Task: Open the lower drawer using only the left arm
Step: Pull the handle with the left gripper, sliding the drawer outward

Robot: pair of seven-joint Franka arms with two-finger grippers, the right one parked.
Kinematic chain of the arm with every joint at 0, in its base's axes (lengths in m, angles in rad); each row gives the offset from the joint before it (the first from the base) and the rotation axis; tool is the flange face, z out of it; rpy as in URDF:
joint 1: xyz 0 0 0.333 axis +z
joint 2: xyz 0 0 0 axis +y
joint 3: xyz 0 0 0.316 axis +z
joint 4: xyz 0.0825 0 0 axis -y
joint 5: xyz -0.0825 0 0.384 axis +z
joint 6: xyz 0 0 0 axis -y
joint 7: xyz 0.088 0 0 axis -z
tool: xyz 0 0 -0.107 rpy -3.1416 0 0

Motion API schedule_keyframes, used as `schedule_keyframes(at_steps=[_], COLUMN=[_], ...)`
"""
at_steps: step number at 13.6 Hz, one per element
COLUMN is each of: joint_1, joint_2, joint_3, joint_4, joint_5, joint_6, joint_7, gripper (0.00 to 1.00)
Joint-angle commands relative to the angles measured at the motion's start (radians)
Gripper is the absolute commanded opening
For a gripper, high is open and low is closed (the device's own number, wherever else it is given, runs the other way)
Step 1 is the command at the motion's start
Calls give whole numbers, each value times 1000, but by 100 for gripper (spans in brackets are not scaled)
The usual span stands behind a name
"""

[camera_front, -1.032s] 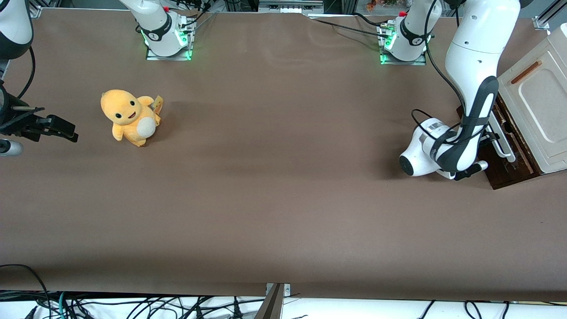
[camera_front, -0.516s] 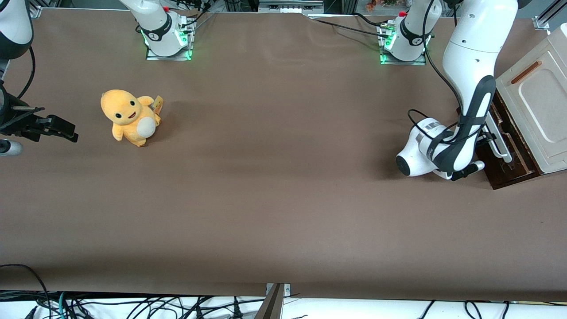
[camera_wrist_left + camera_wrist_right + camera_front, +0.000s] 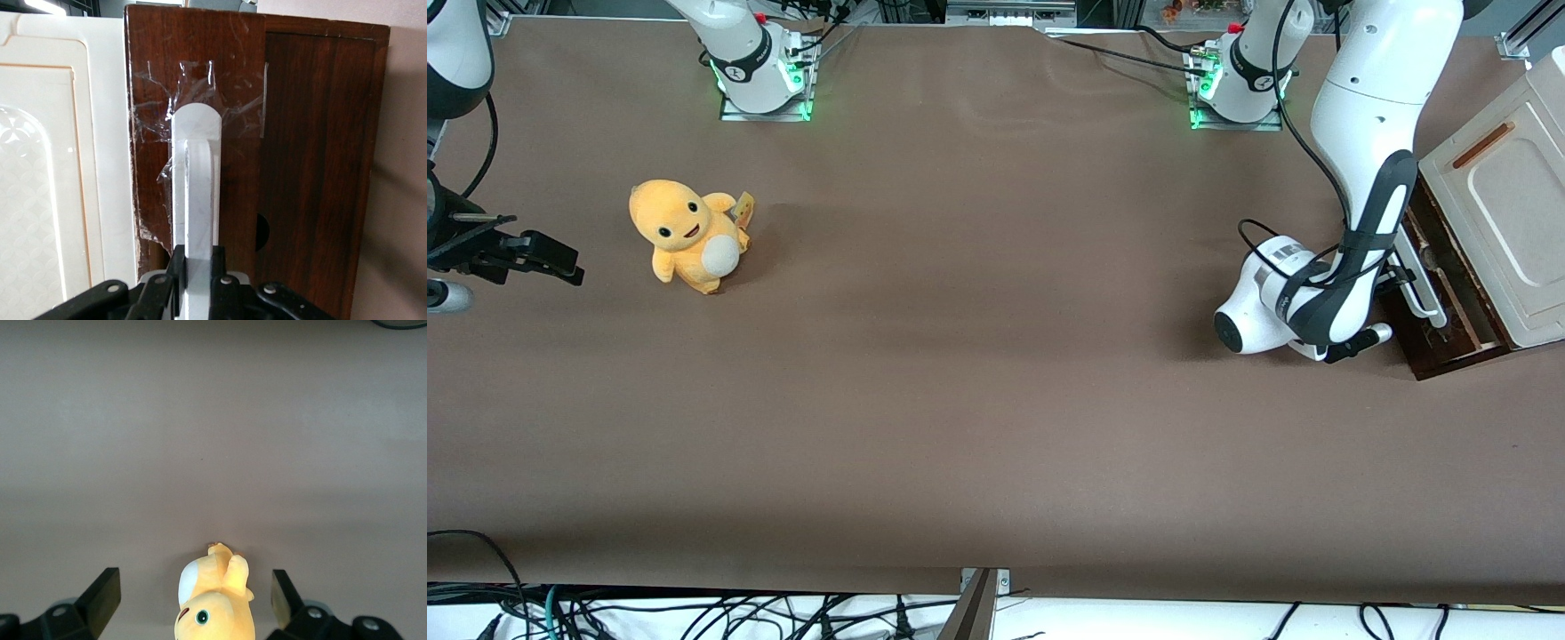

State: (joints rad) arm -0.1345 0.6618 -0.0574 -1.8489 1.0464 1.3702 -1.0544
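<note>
Lower drawer is sitting partly pulled out of the cream cabinet at the working arm's end of the worktop. I am seeing the left arm reaching down in front of it, its end effector clamping the drawer's white bar handle. An orange plush toy is sitting well apart from the cabinet, toward the parked arm's end.

Tool on lower drawer handle, toward working arm's table end.
</note>
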Motion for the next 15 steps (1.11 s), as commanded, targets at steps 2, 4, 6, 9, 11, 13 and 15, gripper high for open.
schedule_keyframes(at_steps=[2, 4, 6, 9, 11, 13, 15], joint_1=[-16, -17, -17, -19, -19, -22, -23], joint_2=[-15, -15, -16, -15, -15, -15, -15], joint_3=[-27, -33, -42, -59, -62, -64, -77], joint_4=[16, 17, 25, 43, 45, 45, 45], joint_5=[-60, -60, -63, -89, -91, -92, -103], joint_6=[-68, -74, -79, -103, -111, -111, -111], joint_7=[-13, -15, -15, -15, -18, -42, -42], gripper=[12, 12, 12, 12, 12, 12, 12])
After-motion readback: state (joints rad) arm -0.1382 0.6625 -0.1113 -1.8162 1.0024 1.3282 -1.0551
